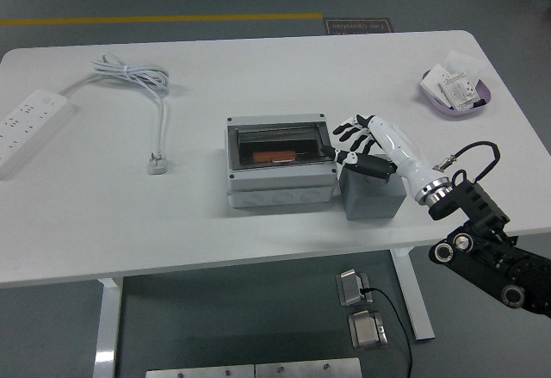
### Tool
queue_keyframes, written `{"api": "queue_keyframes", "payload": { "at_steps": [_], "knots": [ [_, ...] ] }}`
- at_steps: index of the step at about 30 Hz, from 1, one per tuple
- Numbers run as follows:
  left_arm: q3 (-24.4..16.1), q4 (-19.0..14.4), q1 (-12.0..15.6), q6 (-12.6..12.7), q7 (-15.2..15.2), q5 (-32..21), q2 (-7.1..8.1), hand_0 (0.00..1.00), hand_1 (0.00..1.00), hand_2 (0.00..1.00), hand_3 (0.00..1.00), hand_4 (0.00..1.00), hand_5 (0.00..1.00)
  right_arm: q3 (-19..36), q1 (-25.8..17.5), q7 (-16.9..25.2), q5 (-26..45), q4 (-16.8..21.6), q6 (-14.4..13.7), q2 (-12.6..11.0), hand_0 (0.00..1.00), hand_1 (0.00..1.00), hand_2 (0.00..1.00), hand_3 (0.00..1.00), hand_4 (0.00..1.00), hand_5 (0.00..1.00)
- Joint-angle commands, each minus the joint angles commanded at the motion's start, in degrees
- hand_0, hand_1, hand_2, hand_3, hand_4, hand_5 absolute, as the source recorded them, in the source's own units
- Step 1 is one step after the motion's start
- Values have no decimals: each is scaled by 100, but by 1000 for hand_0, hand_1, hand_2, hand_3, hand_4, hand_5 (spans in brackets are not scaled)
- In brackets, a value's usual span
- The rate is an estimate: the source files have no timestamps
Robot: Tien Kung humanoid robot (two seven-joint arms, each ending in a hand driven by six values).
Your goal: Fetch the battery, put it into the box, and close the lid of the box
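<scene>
White bench [258, 59], white power strip [28, 128] at its far left edge, coiled white cable [133, 75] running to a plug [157, 164] lying left of centre, purple dish [456, 94] of small white packets near the far right corner, grey block [372, 197] near the front edge
</scene>
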Motion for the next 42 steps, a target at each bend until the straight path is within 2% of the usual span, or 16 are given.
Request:
{"api": "queue_keyframes", "payload": {
  "at_steps": [17,42],
  "knots": [
    [-37,-8,1,-2,26,55,-15,667,724,682,626,634,194,-280,166,103,150,-279,-4,408,360,442,548,615,940,792],
    [-21,-5,-50,-9,18,61,-18,667,725,682,625,632,198,-268,208,220,250,-431,-25,513,363,441,546,610,938,795]
  ]
}}
